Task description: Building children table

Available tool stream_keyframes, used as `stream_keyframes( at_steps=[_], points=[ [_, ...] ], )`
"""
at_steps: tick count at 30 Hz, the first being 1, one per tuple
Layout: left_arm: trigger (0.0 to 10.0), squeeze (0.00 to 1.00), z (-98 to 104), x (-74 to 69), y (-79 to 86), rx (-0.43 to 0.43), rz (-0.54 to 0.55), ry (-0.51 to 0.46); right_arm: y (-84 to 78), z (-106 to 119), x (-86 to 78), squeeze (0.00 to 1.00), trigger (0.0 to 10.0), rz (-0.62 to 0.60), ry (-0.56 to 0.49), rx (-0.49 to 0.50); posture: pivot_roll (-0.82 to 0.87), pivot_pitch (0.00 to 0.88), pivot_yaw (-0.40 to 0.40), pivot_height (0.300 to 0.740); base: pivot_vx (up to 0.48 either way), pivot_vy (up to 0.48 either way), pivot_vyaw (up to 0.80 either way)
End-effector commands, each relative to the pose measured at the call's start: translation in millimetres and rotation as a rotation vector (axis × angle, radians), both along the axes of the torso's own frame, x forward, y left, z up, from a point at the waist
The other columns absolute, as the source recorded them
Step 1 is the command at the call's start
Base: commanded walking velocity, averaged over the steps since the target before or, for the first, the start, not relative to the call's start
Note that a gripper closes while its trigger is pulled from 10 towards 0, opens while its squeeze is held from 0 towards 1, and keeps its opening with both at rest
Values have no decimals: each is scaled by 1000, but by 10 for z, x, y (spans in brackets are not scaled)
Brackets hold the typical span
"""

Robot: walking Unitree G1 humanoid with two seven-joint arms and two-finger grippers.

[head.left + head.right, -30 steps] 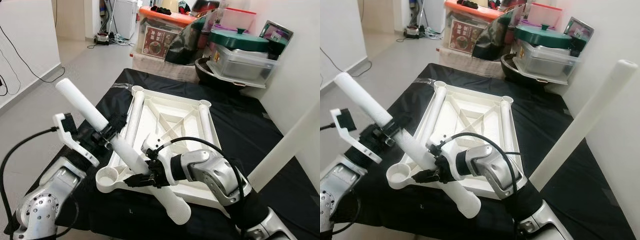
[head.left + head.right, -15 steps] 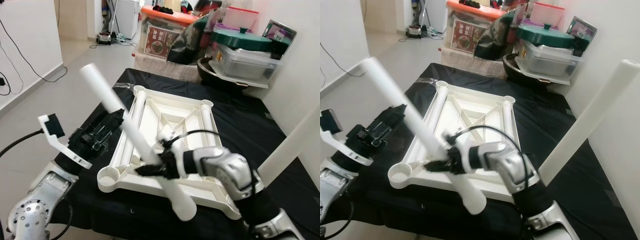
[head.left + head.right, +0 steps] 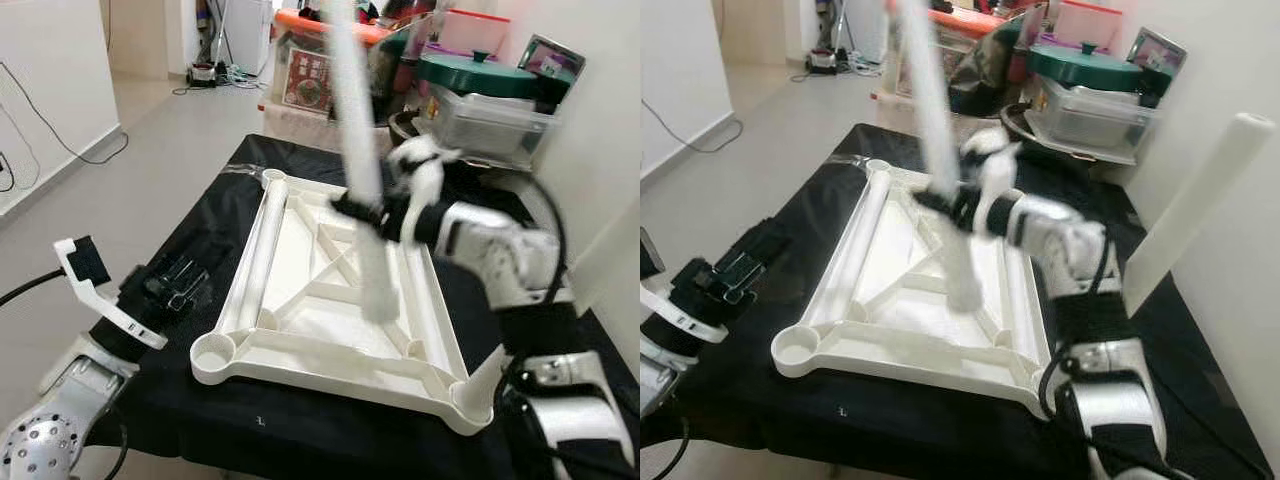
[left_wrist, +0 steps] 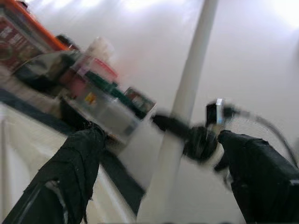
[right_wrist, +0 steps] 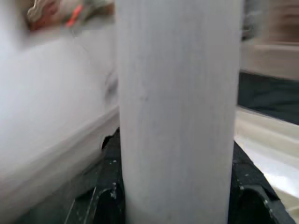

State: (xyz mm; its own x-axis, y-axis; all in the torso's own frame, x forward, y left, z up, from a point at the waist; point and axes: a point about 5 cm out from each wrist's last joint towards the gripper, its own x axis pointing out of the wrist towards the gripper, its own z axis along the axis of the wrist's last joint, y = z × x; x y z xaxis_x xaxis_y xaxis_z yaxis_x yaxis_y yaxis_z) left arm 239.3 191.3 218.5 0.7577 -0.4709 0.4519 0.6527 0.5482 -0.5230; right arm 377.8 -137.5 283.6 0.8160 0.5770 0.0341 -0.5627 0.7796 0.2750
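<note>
Since a second ago: white table leg (image 3: pixel 358 170) swung from a low slant across the near-left corner of the frame to near upright, lower end now in the air above the middle of the upturned table top (image 3: pixel 300 345). Handed over as well: then gripped by both arms, now carried by the right one alone. Motion blur on leg and arm.

Right end effector (image 3: pixel 372 212) clamped around the leg nearer its lower end, fingers closed on it; right wrist view close on the white tube between the black fingers. Left end effector (image 3: pixel 180 287) drawn back to the near-left desk edge, empty; left wrist view has its two black fingers (image 4: pixel 77 163) spread wide with the leg seen between them at a distance.

Table top lying underside up on the black-covered desk (image 3: pixel 500 250), ribs crossed in the middle. Round socket (image 3: pixel 213 349) at near-left corner open, unfilled. Another white leg (image 3: pixel 1185 215) standing in the table top's near-right corner socket. Storage boxes and a green-lidded pot (image 3: pixel 475 80) crowded behind the desk.

Step in hand, by judgement: transport of leg toward a corner socket, not yet seated. Next move likely needs: leg brought truly vertical, lower end centred over an open socket, then pressed straight down; perhaps left end effector to steady the frame. Risk: skewed entry jamming at the socket rim.
</note>
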Motion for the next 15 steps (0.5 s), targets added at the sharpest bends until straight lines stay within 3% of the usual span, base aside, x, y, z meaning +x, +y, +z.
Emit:
stream_keyframes(
  at_steps=[1, 4, 7, 8, 11, 15],
  points=[
    [10000, 0, -84, -13, -56, 56, -13, 35, -215, 68, 77, 0, 0, -164, 12, 130, 133, 0, -180, 740, 0, 0, 0],
    [10000, 0, -180, -42, -92, 123, -19, 71, -307, 114, 164, 0, 0, -290, 73, 340, 136, 0, -181, 740, 0, 0, 0],
    [10000, 0, -346, -76, -192, 291, -54, 120, -347, 132, 194, 0, 0, -331, 105, 487, 143, 0, -181, 740, 0, 0, 0],
    [10000, 0, -346, -76, -192, 291, -54, 120, -347, 132, 194, 0, 0, -331, 105, 487, 143, 0, -181, 740, 0, 0, 0],
    [10000, 0, -484, -130, -305, 397, -117, 146, -286, 176, 213, 0, 0, -312, 102, 569, 141, 0, -179, 740, 0, 0, 0],
    [10000, 0, -498, -142, -358, 395, -140, 140, -193, 164, 209, 0, 0, -287, 104, 550, 136, 0, -174, 740, 0, 0, 0]
  ],
)
